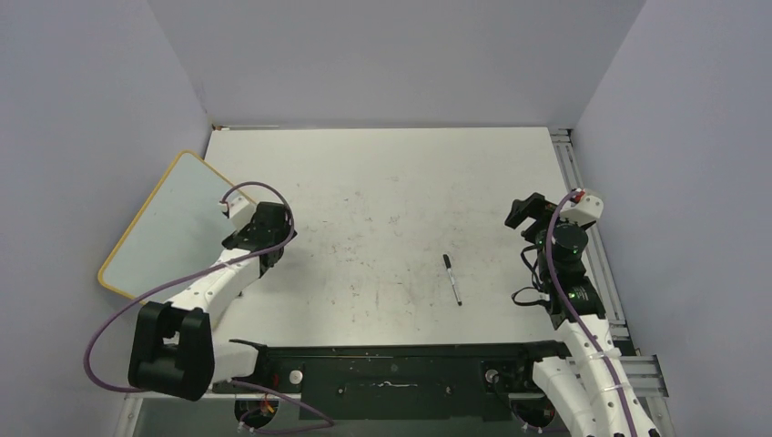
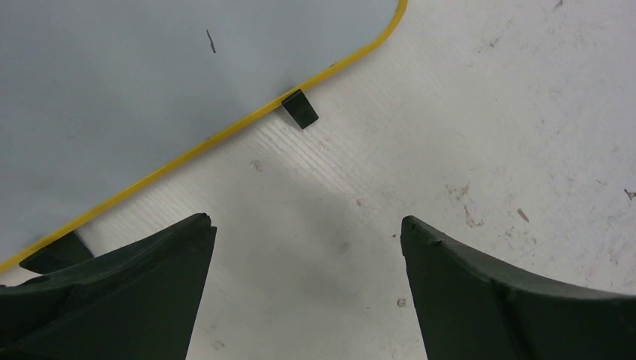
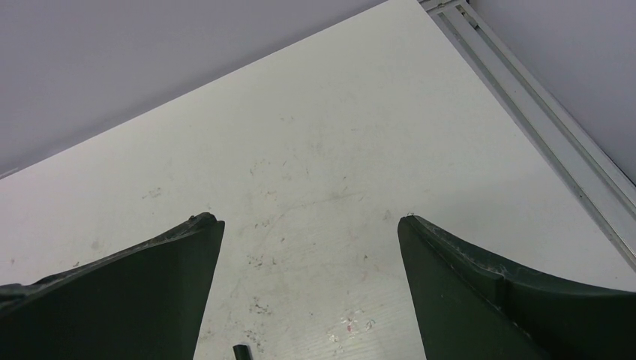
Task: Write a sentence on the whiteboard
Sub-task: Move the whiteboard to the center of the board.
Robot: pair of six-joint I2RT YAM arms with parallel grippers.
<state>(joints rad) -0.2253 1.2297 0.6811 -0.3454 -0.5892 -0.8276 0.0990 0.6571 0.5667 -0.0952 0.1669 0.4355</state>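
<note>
Top view: you look down from high on the near side. Left wrist: close over whiteboard rim. Right wrist: low across surface, shared by all.

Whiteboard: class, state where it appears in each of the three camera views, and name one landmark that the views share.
Top external: the whiteboard lies at the left edge of the scuffed white tabletop, turned at an angle.
Left wrist: it fills the upper left, its yellow rim running diagonally.
Right wrist: not in view.
Shared landmark: the tabletop shows in all three views.
</note>
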